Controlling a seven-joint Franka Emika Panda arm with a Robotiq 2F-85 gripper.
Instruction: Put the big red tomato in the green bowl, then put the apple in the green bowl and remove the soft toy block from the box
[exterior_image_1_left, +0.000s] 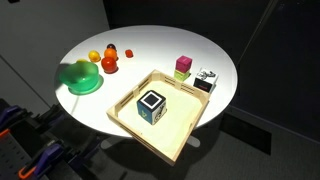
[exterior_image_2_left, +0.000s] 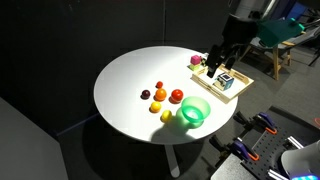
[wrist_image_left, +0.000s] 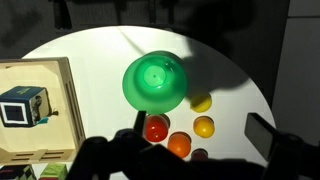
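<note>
open gripper above the table, green bowl empty, no step done yet

a round white table (exterior_image_1_left: 150, 45) carries everything. the wide, shallow, bright green bowl (wrist_image_left: 155, 80) sits empty. loose fruit lies clustered just beside it, likely laid out so each piece is a short carry away. the big, round red tomato (wrist_image_left: 156, 128) rests on the table close to the bowl's rim. the small yellow-orange apple (wrist_image_left: 203, 127) lies near it. at this size it is hard to tell from the 2 other yellow and orange pieces, so that naming is a best guess. the blue-teal soft toy block (wrist_image_left: 22, 105), with a white face bearing a dark square, sits inside the large, shallow light-wood box (wrist_image_left: 58, 125), waiting to be lifted out. in an exterior view the dark robot gripper (exterior_image_2_left: 221, 55) hangs over the bowl side of the table. its fingers are spread wide, holding and touching nothing.
</note>
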